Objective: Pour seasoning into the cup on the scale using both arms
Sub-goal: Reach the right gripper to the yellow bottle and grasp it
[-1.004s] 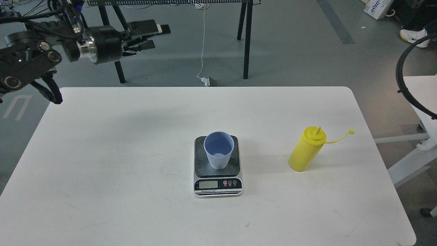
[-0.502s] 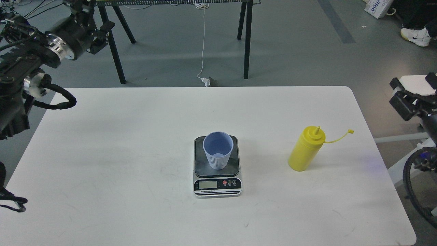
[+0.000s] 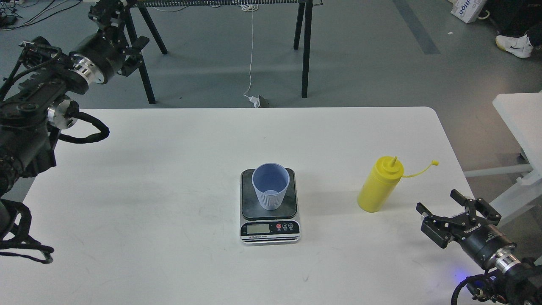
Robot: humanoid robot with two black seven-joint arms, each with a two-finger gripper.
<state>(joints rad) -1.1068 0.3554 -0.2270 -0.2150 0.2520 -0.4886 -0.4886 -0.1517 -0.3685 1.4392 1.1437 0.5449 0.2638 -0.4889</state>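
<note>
The light-blue ribbed cup (image 3: 271, 186) stands upright on the dark plate of the small scale (image 3: 270, 231) at the table's middle. The yellow seasoning bottle (image 3: 379, 186) stands upright to the right, with its cap (image 3: 434, 162) hanging off on its tether. My right gripper (image 3: 440, 203) is open and empty, low over the table's front right, right of and in front of the bottle and apart from it. My left gripper (image 3: 123, 27) is high at the far upper left, beyond the table's back edge. Its fingers look spread and it holds nothing.
The white table (image 3: 169, 169) carries only the scale and bottle. Black trestle legs (image 3: 305, 51) and a hanging white cable (image 3: 251, 51) stand behind it. A second white table (image 3: 523, 118) is at the right, and a person's shoe (image 3: 514, 44) shows at the top right.
My left gripper swung from pointing right over the floor back toward the upper left corner. My right arm came in from the right edge and dropped to the table's front right.
</note>
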